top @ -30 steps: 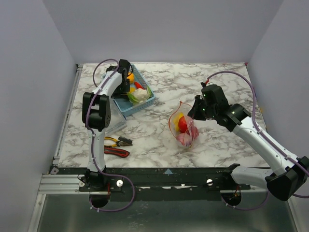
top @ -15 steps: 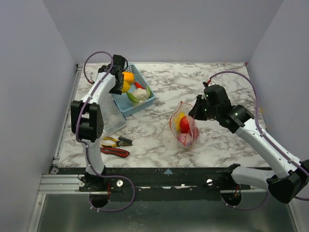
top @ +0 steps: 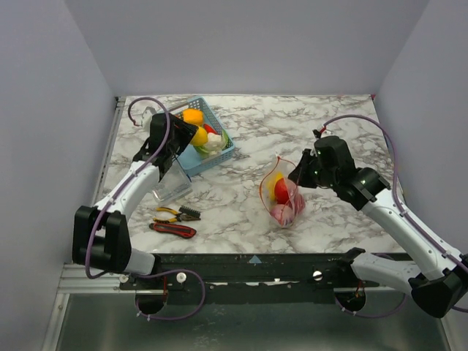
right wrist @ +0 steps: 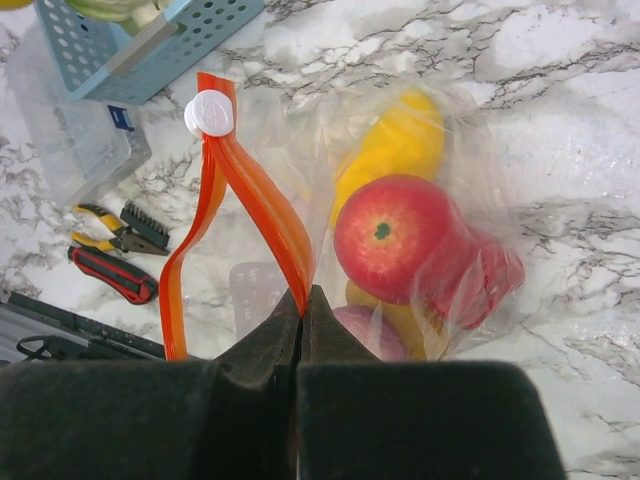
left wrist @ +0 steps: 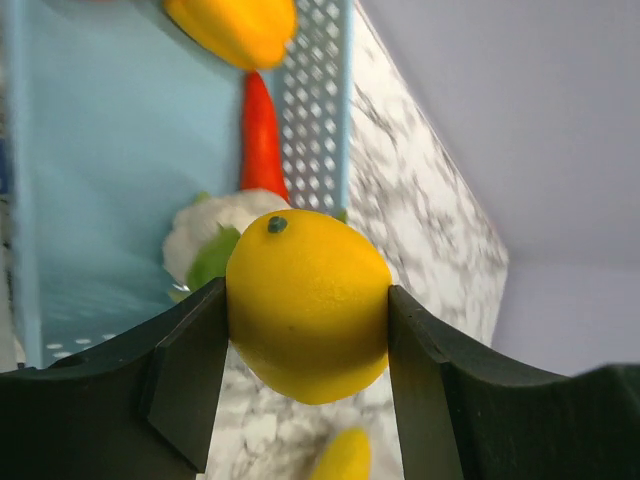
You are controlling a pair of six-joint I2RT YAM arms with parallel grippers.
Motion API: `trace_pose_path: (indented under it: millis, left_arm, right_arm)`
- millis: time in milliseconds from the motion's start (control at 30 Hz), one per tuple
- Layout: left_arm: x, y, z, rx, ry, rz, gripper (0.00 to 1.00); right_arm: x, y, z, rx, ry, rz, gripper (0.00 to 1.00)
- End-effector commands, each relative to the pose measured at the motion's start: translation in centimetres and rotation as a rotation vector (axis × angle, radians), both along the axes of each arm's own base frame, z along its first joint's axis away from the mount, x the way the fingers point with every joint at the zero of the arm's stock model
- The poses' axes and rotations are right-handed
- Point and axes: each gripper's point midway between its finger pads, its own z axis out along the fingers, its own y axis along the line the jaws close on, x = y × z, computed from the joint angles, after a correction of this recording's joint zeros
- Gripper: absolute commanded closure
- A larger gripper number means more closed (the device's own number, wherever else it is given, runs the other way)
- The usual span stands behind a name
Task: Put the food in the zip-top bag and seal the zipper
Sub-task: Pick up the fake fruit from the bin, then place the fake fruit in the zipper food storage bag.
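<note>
A yellow lemon (left wrist: 308, 300) sits clamped between the fingers of my left gripper (left wrist: 305, 335), held just above the near edge of the blue basket (top: 218, 118). Left in the basket are an orange (top: 192, 115), a red chili (left wrist: 262, 140) and a white cauliflower (left wrist: 215, 225). The zip-top bag (top: 284, 199) lies mid-table with a red apple (right wrist: 390, 235), a yellow piece (right wrist: 400, 145) and other food inside. Its mouth gapes open. My right gripper (right wrist: 303, 297) is shut on the orange-red zipper (right wrist: 255, 200), holding that edge up; the white slider (right wrist: 209, 113) sits at the strip's far end.
A clear packet (top: 170, 183) lies just in front of the basket. Yellow-handled pliers (top: 179, 213) and a red-handled tool (top: 174, 229) lie near the front left edge. Grey walls close in the marble table (top: 344, 124) on three sides.
My left gripper closed on the lemon and lifted it from the basket while tilting. The right gripper shifted slightly, still gripping the zipper.
</note>
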Motion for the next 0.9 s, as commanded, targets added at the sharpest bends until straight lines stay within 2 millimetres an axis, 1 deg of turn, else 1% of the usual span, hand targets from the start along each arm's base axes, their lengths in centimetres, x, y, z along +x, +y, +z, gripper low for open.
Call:
trace_pose_path:
  millis: [0,33,100,167,233,333,433,500,600,667,700,800,867]
  left_arm:
    - [-3.8,-7.1,8.1,0.0,-0.435,-0.535,1.0]
    - [-5.0,-8.0,8.5,-0.001,-0.478,-0.613,1.0]
    - [-8.2,-10.4,9.4,-0.053,-0.555,-0.814,1.0]
    - [-11.2,-12.0,9.9,-0.117,-0.615,-0.962,1.0]
    - [-14.0,-13.3,9.9,-0.168,-0.651,-1.074,1.0]
    - [-17.8,-15.5,9.7,-0.181,-0.675,-1.203,1.0]
    - [-21.2,-17.5,10.6,-0.135,-0.745,-1.289,1.0]
    - [-22.9,-18.4,11.4,-0.087,-0.79,-1.317,1.0]
    - [-24.0,-19.4,12.0,0.033,-0.816,-1.306,1.0]
    - [-23.7,-19.8,11.4,0.127,-0.785,-1.269,1.0]
    - [-23.2,-19.8,10.9,0.17,-0.757,-1.237,1.0]
    - [-22.9,-20.4,10.2,0.194,-0.721,-1.211,1.0]
    - [-22.9,-21.0,9.8,0.211,-0.7,-1.197,0.92]
  right_arm:
    - [0.1,-0.3,0.2,0.027,-0.024,-0.029,0.99]
    - [0.1,-0.3,0.1,0.029,-0.026,-0.03,0.99]
    - [0.1,-0.3,0.0,0.032,-0.026,-0.031,0.99]
    - [0.2,-0.2,0.1,0.039,-0.031,-0.033,0.99]
    - [0.2,-0.1,0.2,0.044,-0.037,-0.031,0.99]
    - [0.4,0.1,0.5,0.052,-0.046,-0.029,0.99]
    - [0.5,0.2,0.7,0.057,-0.046,-0.027,0.99]
    - [0.5,0.3,0.8,0.062,-0.048,-0.023,0.99]
    - [0.5,0.4,1.1,0.072,-0.053,-0.02,0.99]
    - [0.4,0.5,1.3,0.082,-0.055,-0.019,0.99]
    - [0.4,0.5,1.4,0.086,-0.057,-0.019,0.99]
    - [0.4,0.5,1.7,0.097,-0.066,-0.023,0.99]
    - [0.4,0.5,2.0,0.102,-0.073,-0.024,0.99]
